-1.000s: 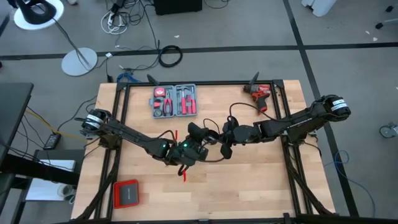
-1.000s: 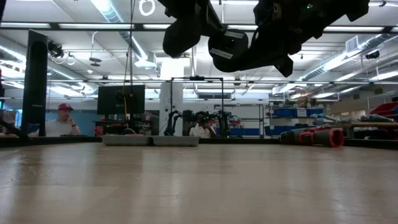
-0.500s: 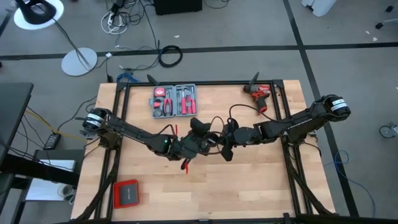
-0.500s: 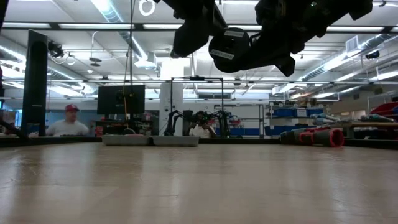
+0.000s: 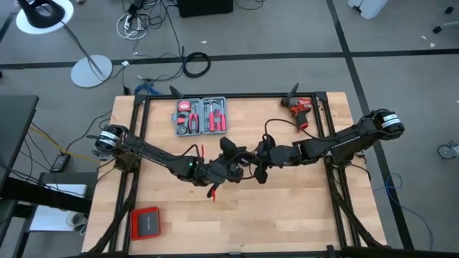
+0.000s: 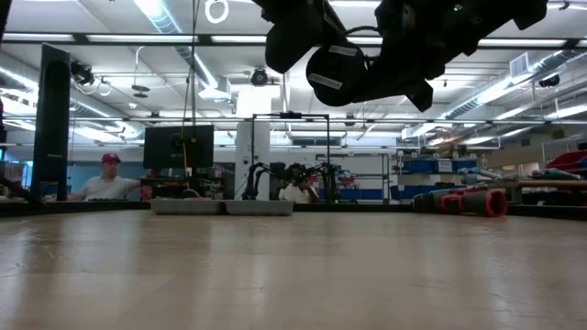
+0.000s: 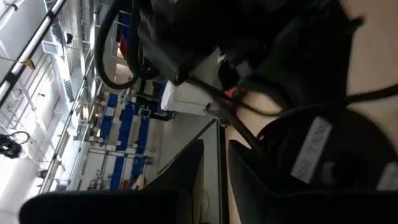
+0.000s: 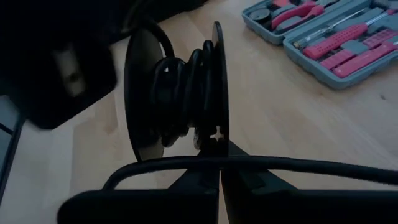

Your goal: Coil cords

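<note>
Front edge: the wooden table [image 5: 287, 222] is bare along its near side, except for a red-and-black box [image 5: 145, 223] lying flat near the front-left corner, well apart from both arms.
Clearance below: in the low view both arms hang above the tabletop without touching it, and the wood under them is bare from side to side.
Left gripper: the left gripper [image 5: 237, 170] is over the middle of the table, just beside the right one. Its fingers stand a narrow gap apart, and nothing shows between them in its wrist view.
Right gripper: the right gripper [image 5: 259, 161] reaches in from the right side. Its fingers are closed on the thin flange edge of a black reel [image 8: 214, 74].
Cord: the cord [image 8: 180, 87] is wound in several turns on the reel's hub, between the two flanges. One loose strand crosses just in front of the right fingers.
Far side: the grey tool case [image 5: 202, 116] lies open near the far edge, left of centre. A red drill [image 5: 300, 109] lies near the far-right corner. Both are clear of the grippers, with bare wood between.
Side rails: black frame bars run along the table's left and right edges, beside the arm bases.
Beyond: a person [image 6: 108, 179] shows in the room past the far edge.
</note>
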